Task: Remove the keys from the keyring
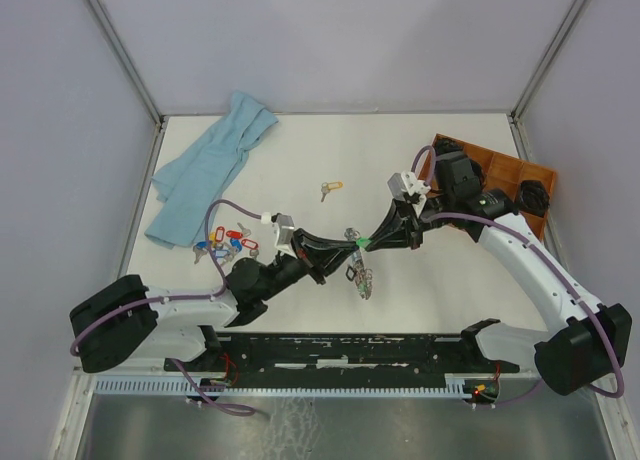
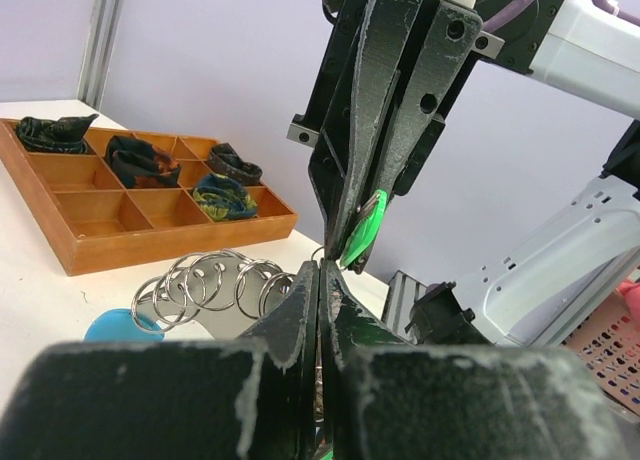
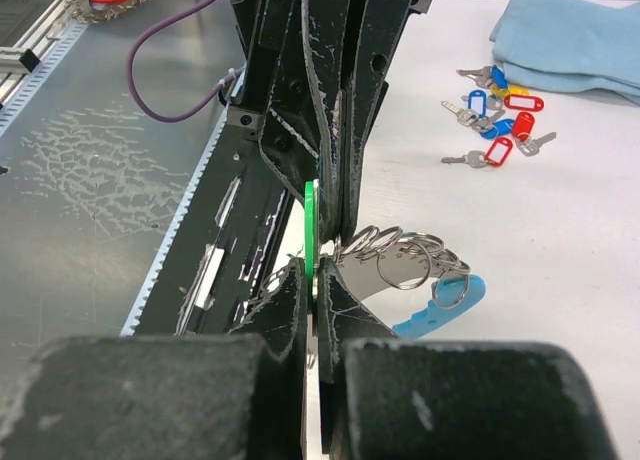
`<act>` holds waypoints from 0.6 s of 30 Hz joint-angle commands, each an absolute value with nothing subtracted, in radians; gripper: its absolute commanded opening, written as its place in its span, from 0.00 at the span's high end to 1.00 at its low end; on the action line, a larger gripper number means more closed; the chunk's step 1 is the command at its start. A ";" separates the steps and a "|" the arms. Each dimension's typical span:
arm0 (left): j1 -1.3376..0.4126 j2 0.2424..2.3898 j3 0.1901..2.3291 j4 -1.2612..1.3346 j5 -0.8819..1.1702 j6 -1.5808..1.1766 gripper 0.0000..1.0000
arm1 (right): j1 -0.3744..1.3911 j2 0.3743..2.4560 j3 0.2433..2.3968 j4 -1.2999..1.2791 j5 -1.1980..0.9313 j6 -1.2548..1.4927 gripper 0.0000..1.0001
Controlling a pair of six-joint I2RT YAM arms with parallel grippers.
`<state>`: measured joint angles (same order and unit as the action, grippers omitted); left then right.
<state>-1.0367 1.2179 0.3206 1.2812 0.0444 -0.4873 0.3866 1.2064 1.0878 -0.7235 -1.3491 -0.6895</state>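
Observation:
The keyring [image 1: 360,276] hangs above the table between my two grippers, a bunch of silver rings and keys with a light blue part. My left gripper [image 1: 349,249] is shut on the ring's wire; in the left wrist view its tips [image 2: 321,272] are pressed together beside the silver rings [image 2: 215,281]. My right gripper [image 1: 374,241] is shut on a key's green tag [image 1: 363,243], tip to tip with the left one. The right wrist view shows the green tag [image 3: 311,228] pinched between the tips [image 3: 322,278], with the rings [image 3: 400,256] and the light blue part [image 3: 442,306] to the right.
Loose keys with red, blue and yellow tags [image 1: 226,245] lie at the left by a light blue cloth [image 1: 212,166]. One yellow-tagged key [image 1: 330,189] lies mid-table. A wooden compartment tray [image 1: 505,172] holding dark items stands at the right.

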 commanded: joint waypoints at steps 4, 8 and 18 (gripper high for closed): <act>-1.033 1.253 0.321 1.436 0.023 -0.443 0.97 | 0.385 1.193 1.118 -0.658 -1.311 -0.528 0.99; -1.034 1.270 0.315 1.444 0.048 -0.439 0.96 | 0.384 1.191 1.130 -0.666 -1.312 -0.520 0.99; -1.032 1.201 0.265 1.404 0.101 -0.357 0.61 | 0.385 1.193 1.160 -0.769 -1.318 -0.614 0.99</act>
